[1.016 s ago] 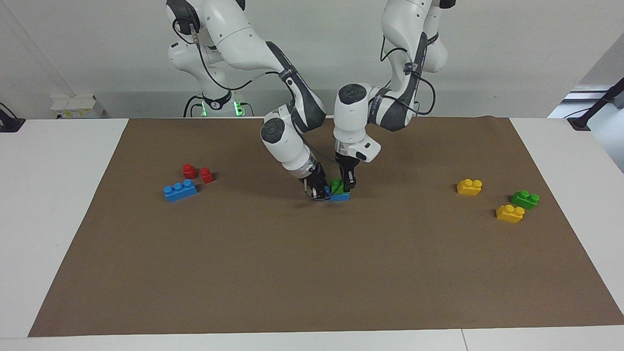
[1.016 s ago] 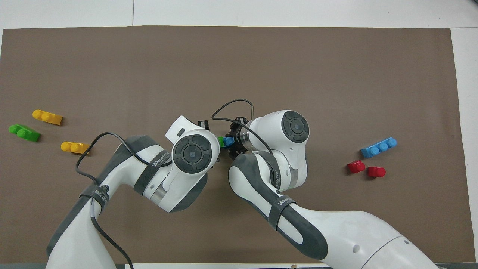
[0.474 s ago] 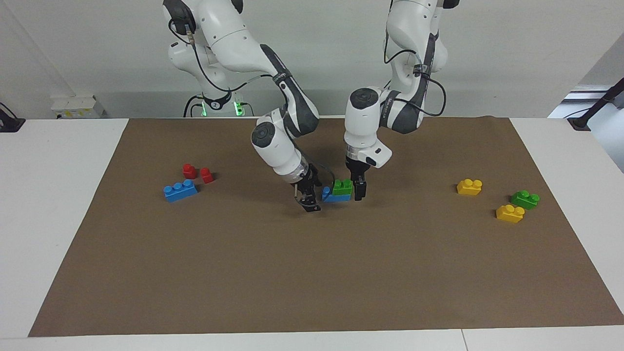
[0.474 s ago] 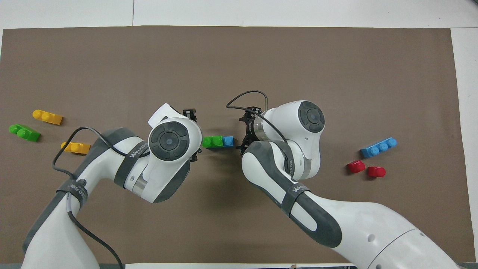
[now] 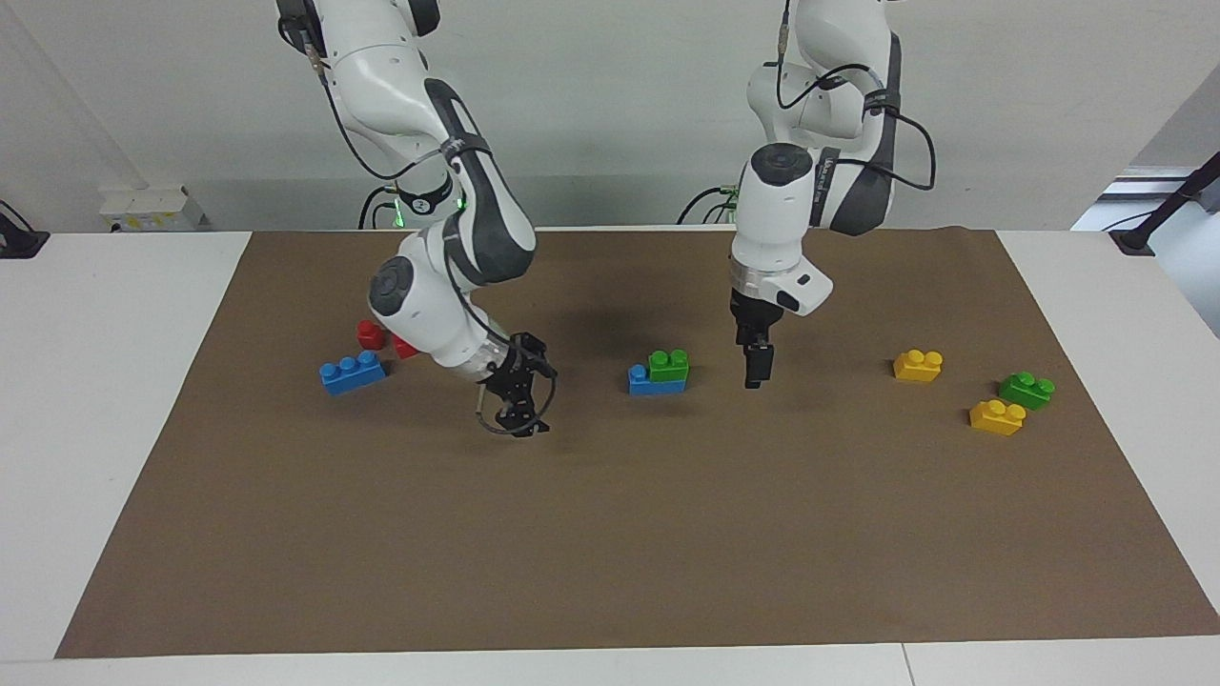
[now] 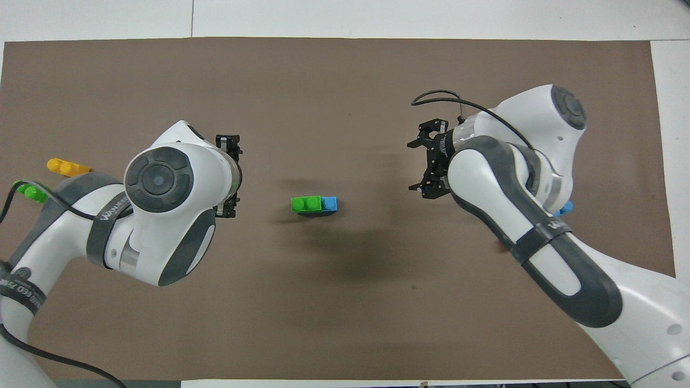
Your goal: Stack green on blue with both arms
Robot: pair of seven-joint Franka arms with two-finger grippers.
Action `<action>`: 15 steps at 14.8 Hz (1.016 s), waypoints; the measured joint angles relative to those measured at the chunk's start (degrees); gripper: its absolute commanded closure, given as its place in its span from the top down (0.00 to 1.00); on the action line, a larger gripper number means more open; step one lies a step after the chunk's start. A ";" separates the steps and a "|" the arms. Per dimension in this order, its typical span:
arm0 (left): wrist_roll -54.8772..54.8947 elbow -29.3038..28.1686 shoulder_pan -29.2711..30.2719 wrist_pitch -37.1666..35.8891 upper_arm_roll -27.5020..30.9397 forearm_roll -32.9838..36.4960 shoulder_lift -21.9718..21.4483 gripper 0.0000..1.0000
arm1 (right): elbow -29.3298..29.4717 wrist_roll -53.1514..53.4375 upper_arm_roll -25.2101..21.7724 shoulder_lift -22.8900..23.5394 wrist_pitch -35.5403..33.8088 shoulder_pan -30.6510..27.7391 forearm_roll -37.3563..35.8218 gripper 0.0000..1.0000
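The green brick (image 5: 669, 363) sits on the blue brick (image 5: 656, 380) in the middle of the brown mat, over the end toward the left arm; one blue stud stays bare. The overhead view shows green (image 6: 305, 204) and blue (image 6: 329, 203) as well. My left gripper (image 5: 756, 368) hangs high over the mat beside the stack, toward the left arm's end, open and empty. My right gripper (image 5: 519, 405) is over the mat toward the right arm's end, tilted, open and empty (image 6: 429, 160). Neither touches the stack.
A second blue brick (image 5: 353, 373) and two red bricks (image 5: 370, 333) lie toward the right arm's end. Two yellow bricks (image 5: 918, 365) (image 5: 997, 417) and a darker green brick (image 5: 1026, 389) lie toward the left arm's end. The brown mat (image 5: 610, 534) covers the table.
Both grippers have let go of the bricks and pulled away sideways from the stack, each toward its own end of the table. The stack stays put.
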 measured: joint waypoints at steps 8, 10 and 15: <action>28.32 2.09 9.82 -0.76 0.07 0.00 -0.63 1.00 | 0.35 -52.99 -0.19 -13.34 -24.29 -14.65 -16.89 1.00; 38.80 2.73 12.18 -1.19 0.07 0.00 -0.63 1.00 | 0.42 -64.95 -0.21 -17.79 -27.60 -15.70 -20.28 1.00; 65.30 5.74 18.82 -5.84 0.07 -2.19 -0.63 1.00 | 0.56 -76.53 0.17 -26.22 -33.50 -16.09 -27.27 1.00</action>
